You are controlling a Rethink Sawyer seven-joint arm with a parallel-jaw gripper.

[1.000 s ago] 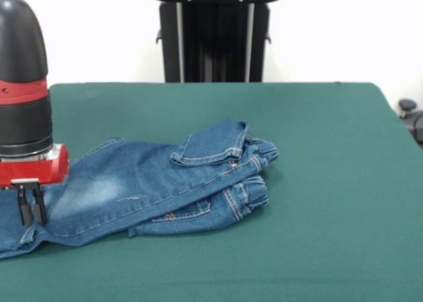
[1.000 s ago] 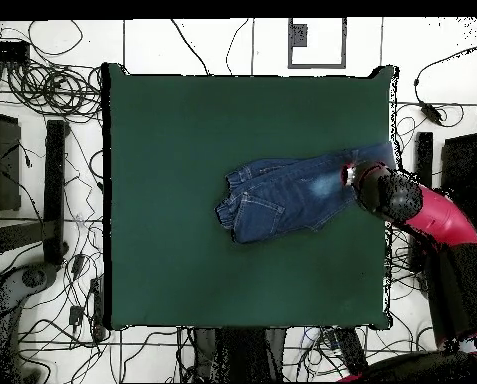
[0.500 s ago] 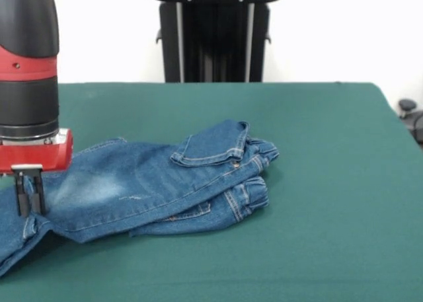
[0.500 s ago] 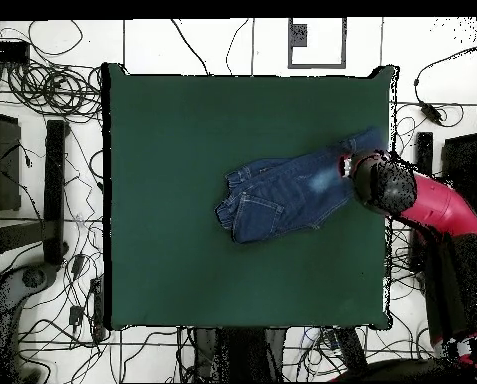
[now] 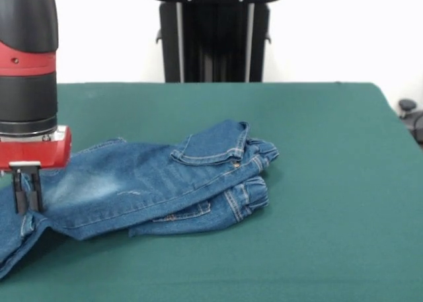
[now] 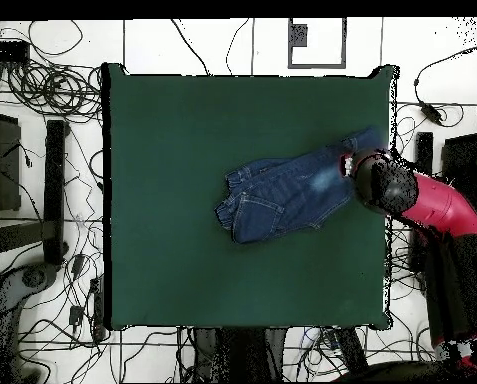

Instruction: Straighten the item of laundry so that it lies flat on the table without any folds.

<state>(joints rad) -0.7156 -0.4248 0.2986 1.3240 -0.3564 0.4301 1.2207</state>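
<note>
White wall (image 5: pixel 344 31) behind, evenly lit. Pale tiled floor (image 6: pixel 222 45) (dark grout lines) strewn with black cables (image 6: pixel 42 90); black stands (image 6: pixel 54 190) at one side.

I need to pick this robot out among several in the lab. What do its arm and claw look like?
The arm ends in a thick round section, black with a red band. Below it sits a silvery ring, then a flat red block. The claw under that block is small: two thin, straight black fingers hanging from a pale plate. From above, the arm looks red with a black end. No cables or markings show.
</note>
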